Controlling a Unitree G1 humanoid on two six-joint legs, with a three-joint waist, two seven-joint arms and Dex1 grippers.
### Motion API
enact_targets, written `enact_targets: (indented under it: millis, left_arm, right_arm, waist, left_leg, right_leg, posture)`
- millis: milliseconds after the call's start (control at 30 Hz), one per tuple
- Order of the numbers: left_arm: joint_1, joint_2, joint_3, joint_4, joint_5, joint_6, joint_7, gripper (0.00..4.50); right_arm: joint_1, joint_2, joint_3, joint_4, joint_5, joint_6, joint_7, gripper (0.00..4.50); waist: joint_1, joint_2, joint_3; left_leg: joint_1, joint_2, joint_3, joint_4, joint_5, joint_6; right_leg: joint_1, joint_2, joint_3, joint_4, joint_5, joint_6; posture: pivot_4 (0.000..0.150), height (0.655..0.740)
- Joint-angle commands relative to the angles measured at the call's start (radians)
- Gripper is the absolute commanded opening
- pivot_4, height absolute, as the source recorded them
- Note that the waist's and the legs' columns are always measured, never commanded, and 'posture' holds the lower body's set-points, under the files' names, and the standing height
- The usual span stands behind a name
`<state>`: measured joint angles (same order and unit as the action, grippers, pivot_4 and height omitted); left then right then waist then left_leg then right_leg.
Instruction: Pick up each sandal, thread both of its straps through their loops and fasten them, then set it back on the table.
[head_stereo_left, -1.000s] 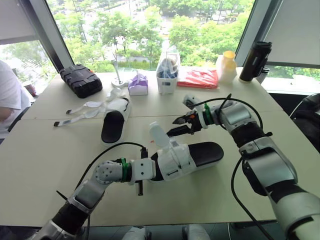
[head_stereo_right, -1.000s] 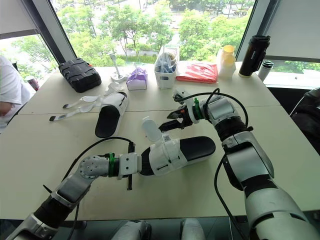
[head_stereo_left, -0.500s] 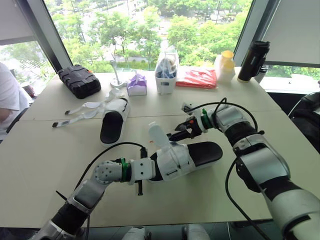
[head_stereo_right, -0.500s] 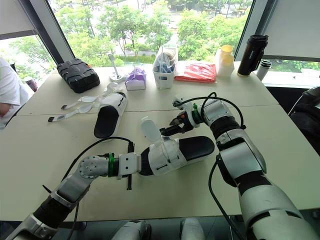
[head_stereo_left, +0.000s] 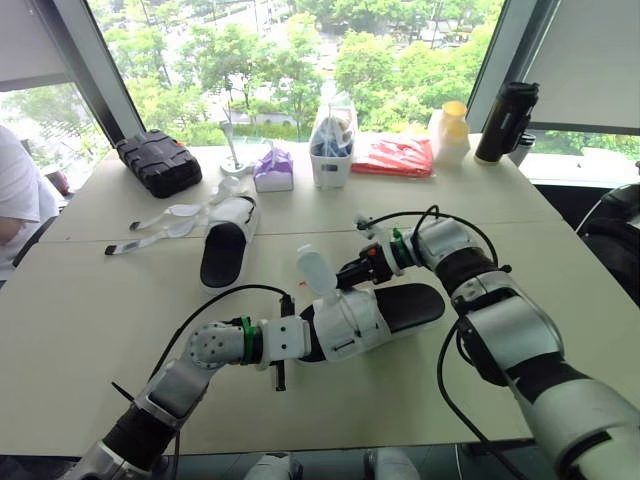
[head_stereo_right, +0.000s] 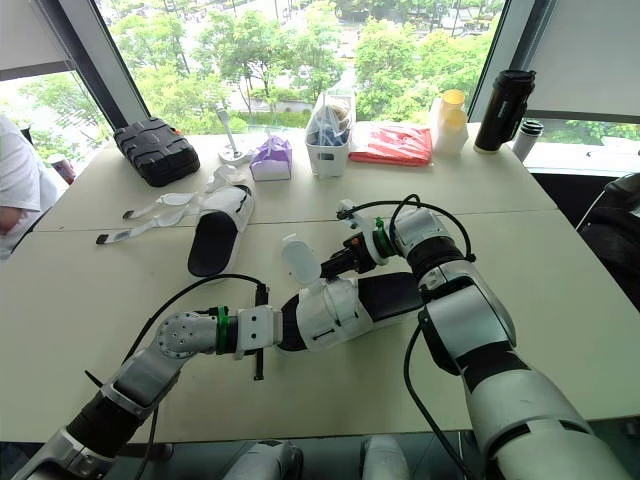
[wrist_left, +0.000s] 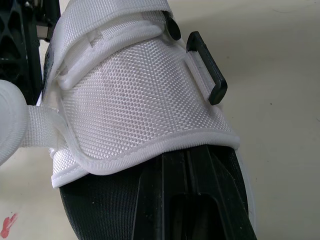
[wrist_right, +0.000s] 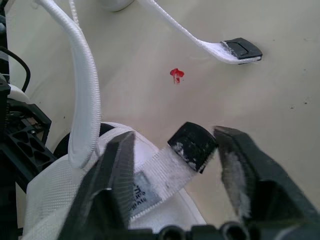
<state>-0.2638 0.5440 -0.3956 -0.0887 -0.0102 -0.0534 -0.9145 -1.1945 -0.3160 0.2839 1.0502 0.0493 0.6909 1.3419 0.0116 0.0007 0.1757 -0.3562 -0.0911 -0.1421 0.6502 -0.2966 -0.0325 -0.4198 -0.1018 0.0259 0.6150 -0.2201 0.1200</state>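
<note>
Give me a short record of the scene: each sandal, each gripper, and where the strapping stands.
near sandal: between the two grippers, one black loop empty
left gripper: pushed in under the near sandal's white upper
right gripper: open, a strap end in its gap
far sandal: flat on the table, its straps lying loose beside it
progress: neither sandal fully fastened

Silver-grey arms (head_stereo_left: 500, 330), black cables (head_stereo_left: 240, 288), green wrist rings (head_stereo_left: 247, 340), black fingers (wrist_right: 112, 170).
</note>
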Motion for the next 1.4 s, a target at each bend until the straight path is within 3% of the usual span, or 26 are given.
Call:
enact_targets:
  millis: [33,67,333,667,800,1000,1400]
  left_arm:
    - [0.029,0.008,-0.048,0.073,0.077,0.059,0.002,0.0]
    - [0.029,0.007,-0.048,0.073,0.076,0.059,0.002,0.0]
    - [0.029,0.011,-0.054,0.078,0.077,0.056,-0.007,0.0]
    - [0.018,0.038,-0.096,0.109,0.118,-0.006,-0.055,0.0]
    - [0.01,0.044,-0.109,0.131,0.137,-0.037,-0.067,0.0]
    - [-0.006,0.037,-0.113,0.164,0.15,-0.071,-0.073,0.0]
    - [0.015,0.038,-0.105,0.154,0.157,-0.071,-0.068,0.0]
  right_arm:
    - [-0.047,0.001,-0.045,0.001,0.013,-0.002,-0.006,0.39]
    - [-0.053,-0.003,-0.06,0.004,0.019,0.004,-0.008,0.06]
    - [-0.075,-0.068,-0.163,-0.086,0.088,0.09,0.009,0.06]
    - [0.022,-0.161,-0.232,-0.501,0.254,0.308,0.027,0.06]
    - [0.032,-0.174,-0.243,-0.562,0.3,0.338,0.007,0.06]
    - [0.01,-0.145,-0.212,-0.466,0.292,0.269,-0.028,0.06]
    - [-0.057,-0.037,-0.158,-0.036,0.139,-0.019,-0.099,0.06]
  waist:
    - [0.0,0.0,0.0]
    - [0.0,0.0,0.0]
    - [0.0,0.0,0.0]
    - [-0.002,0.001,0.0]
    - [-0.006,0.001,-0.001]
    - [-0.005,0.001,-0.001]
    - [-0.007,0.002,-0.001]
  left_leg:
    - [0.0,0.0,0.0,0.0,0.0,0.0]
    - [0.0,0.0,0.0,0.0,0.0,0.0]
    - [-0.001,0.0,0.0,0.0,0.0,0.0]
    - [-0.001,0.0,0.0,0.0,0.0,0.0]
    - [0.0,0.001,0.0,-0.001,0.0,0.0]
    - [0.0,0.0,0.0,0.0,0.0,0.0]
    - [0.001,0.0,0.0,-0.001,0.0,0.0]
  right_leg:
    - [0.0,0.0,0.0,0.0,0.0,0.0]
    - [0.0,0.0,0.0,0.0,0.0,0.0]
    - [0.0,0.0,0.0,0.0,0.0,0.0]
    - [-0.001,0.0,0.0,0.0,0.0,0.0]
    - [-0.001,0.0,0.0,0.0,0.0,0.0]
    - [-0.001,0.0,0.0,0.0,0.0,0.0]
    - [0.0,0.0,0.0,0.0,0.0,0.0]
  posture:
    - [0.15,0.74]
    - [0.15,0.74]
    - [0.15,0.74]
    - [0.15,0.74]
    - [0.15,0.74]
    - [0.15,0.74]
    - [0.15,0.74]
